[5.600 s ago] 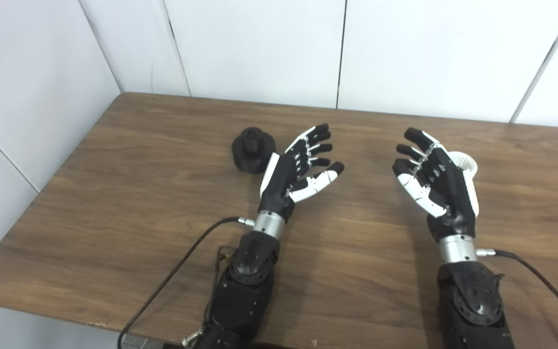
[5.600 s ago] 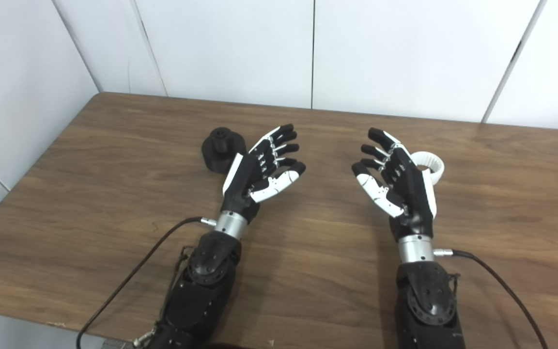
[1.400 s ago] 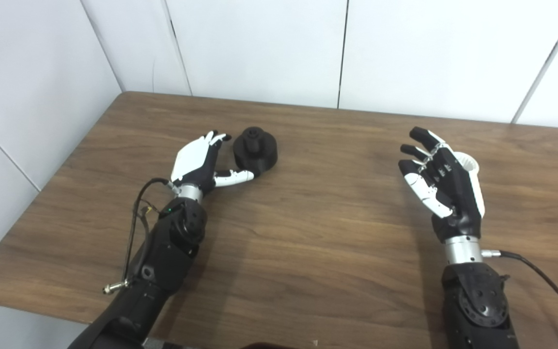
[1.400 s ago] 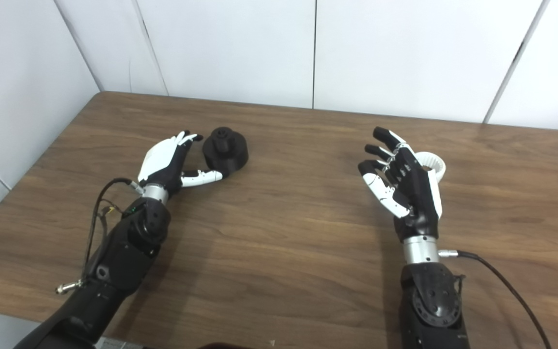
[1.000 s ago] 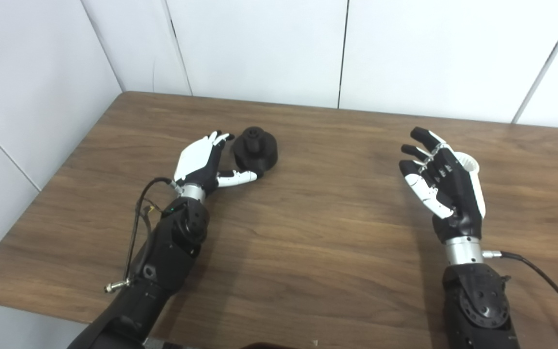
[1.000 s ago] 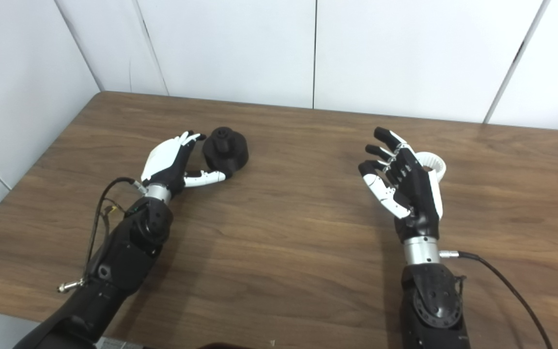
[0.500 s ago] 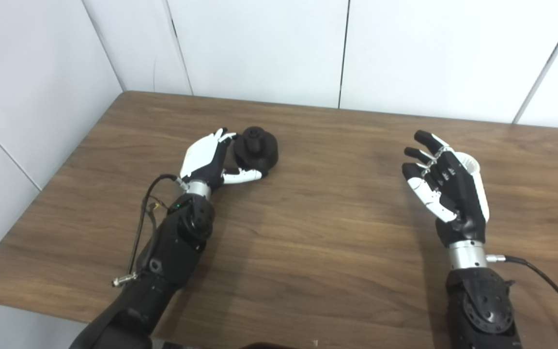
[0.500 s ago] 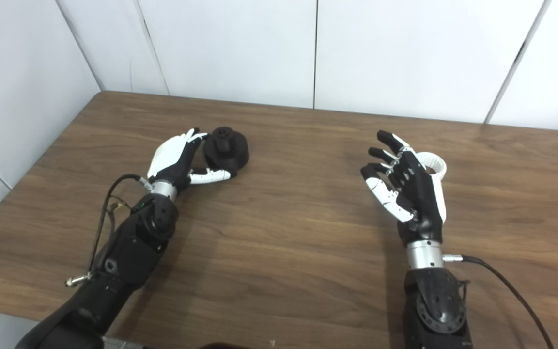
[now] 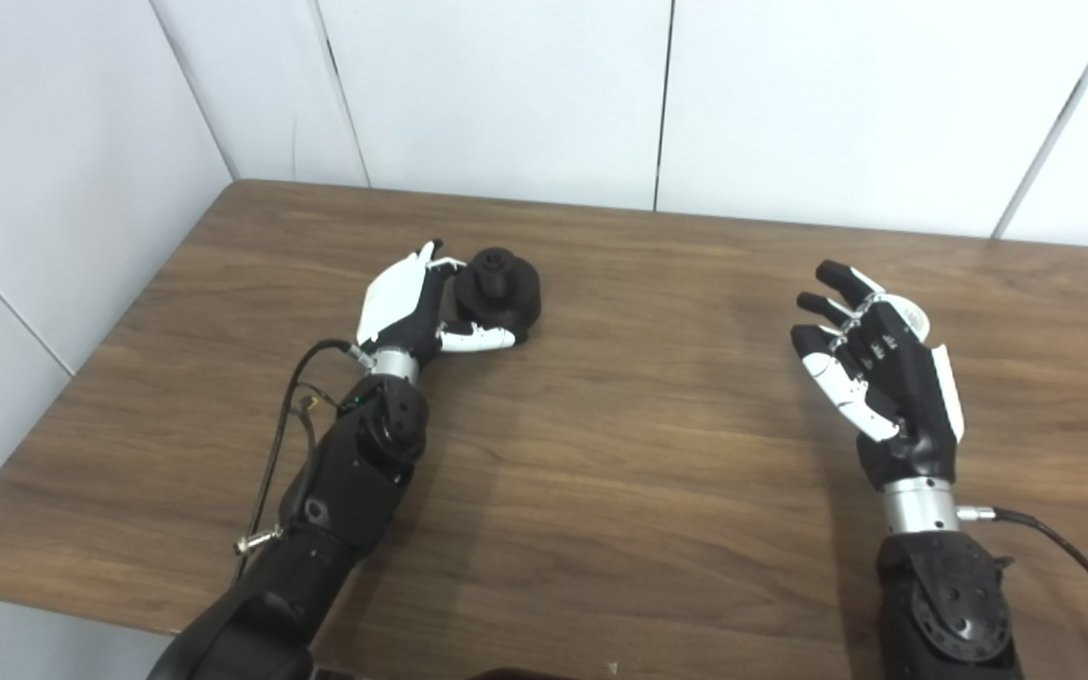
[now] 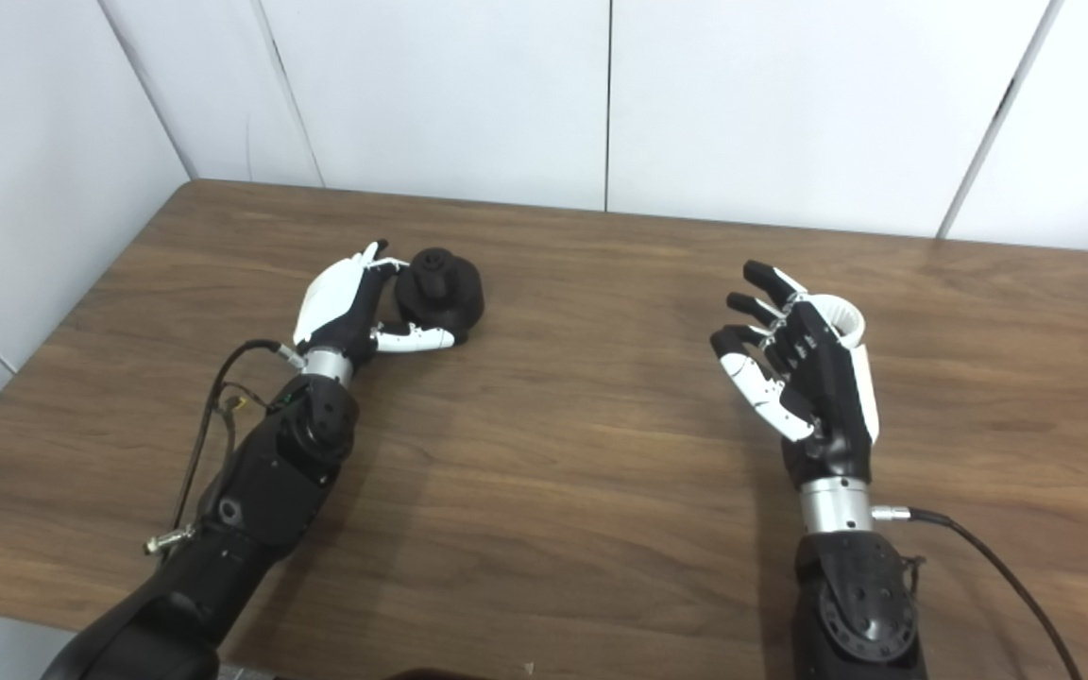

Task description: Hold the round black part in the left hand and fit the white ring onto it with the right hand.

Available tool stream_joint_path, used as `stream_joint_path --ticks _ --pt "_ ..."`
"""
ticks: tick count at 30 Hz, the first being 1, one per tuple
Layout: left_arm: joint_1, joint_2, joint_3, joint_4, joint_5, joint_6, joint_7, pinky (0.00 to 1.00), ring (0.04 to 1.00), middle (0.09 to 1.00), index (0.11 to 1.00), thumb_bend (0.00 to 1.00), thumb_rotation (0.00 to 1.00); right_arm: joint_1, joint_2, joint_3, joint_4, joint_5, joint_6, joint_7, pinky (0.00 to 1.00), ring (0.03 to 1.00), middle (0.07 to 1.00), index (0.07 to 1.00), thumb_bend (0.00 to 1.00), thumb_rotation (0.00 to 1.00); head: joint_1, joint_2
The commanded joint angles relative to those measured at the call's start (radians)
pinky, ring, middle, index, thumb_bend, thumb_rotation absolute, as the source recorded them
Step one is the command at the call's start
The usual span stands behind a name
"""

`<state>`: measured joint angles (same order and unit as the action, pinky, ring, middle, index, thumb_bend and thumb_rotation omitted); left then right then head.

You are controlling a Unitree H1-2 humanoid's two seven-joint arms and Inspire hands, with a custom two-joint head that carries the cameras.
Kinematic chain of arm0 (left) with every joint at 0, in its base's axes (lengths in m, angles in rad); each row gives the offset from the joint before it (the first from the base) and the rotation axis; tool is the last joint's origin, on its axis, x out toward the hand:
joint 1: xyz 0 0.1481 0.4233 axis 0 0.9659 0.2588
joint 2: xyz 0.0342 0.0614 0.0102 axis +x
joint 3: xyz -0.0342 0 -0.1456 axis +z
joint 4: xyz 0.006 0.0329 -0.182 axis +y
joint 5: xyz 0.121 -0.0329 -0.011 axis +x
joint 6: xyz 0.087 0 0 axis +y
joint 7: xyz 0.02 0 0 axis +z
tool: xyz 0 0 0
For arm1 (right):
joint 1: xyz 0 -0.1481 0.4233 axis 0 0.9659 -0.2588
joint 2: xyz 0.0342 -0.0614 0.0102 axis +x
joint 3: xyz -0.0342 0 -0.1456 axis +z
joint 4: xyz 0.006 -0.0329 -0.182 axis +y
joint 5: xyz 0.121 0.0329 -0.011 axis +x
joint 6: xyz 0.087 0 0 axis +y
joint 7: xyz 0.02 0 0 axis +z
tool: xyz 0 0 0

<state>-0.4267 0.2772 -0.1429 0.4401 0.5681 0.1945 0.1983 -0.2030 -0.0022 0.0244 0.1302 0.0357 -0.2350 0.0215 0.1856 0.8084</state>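
The round black part (image 9: 503, 288), with a raised hub on top, sits on the wooden table (image 9: 601, 453) at the back left. My left hand (image 9: 409, 307) cups it from the left. The fingers (image 9: 426, 264) lie straight against its left side and the thumb (image 9: 478, 337) runs along its front edge. The hand is open, and the part rests on the table. On the right, my right hand (image 10: 813, 382) hangs open with the palm facing left and the fingers spread. The white ring (image 10: 843, 316) lies just behind it, mostly hidden by the hand.
White wall panels (image 9: 506, 94) stand close behind the table and along its left side. Cables trail from both forearms, one at the left arm (image 9: 280, 425) and one at the right (image 9: 1063, 557). Bare wood lies between the two hands.
My left hand has moved left and down until it cups the black part. My right hand has drifted slightly right and nearer, covering more of the ring.
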Motion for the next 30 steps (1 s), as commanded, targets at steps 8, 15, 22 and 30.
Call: stream_joint_path --ticks 8,15,22,30 --pt "-0.032 0.015 -0.012 -0.034 -0.007 -0.002 -0.011 1.0 1.0 1.0 0.68 0.94 0.37 0.039 -0.014 -0.011 0.027 0.001 -0.007 0.005 0.65 0.765 0.845 0.783 0.6 0.32 -0.001 -0.001" --pt "-0.013 0.016 -0.051 -0.052 -0.003 -0.038 -0.034 1.0 1.0 1.0 0.682 0.96 0.37 0.034 -0.015 -0.012 0.023 0.001 -0.004 0.006 0.65 0.761 0.843 0.785 0.61 0.32 0.002 -0.003" --pt "0.012 0.015 -0.102 -0.078 -0.003 -0.071 -0.064 1.0 1.0 1.0 0.687 0.99 0.42 0.032 -0.015 -0.013 0.019 0.007 0.004 0.009 0.65 0.756 0.842 0.786 0.61 0.32 0.005 0.0" --pt "0.048 0.03 -0.155 -0.133 -0.015 -0.127 -0.118 1.0 1.0 1.0 0.695 0.98 0.39 0.03 -0.014 -0.011 0.016 0.003 0.009 0.009 0.65 0.766 0.846 0.791 0.59 0.3 -0.003 0.005"
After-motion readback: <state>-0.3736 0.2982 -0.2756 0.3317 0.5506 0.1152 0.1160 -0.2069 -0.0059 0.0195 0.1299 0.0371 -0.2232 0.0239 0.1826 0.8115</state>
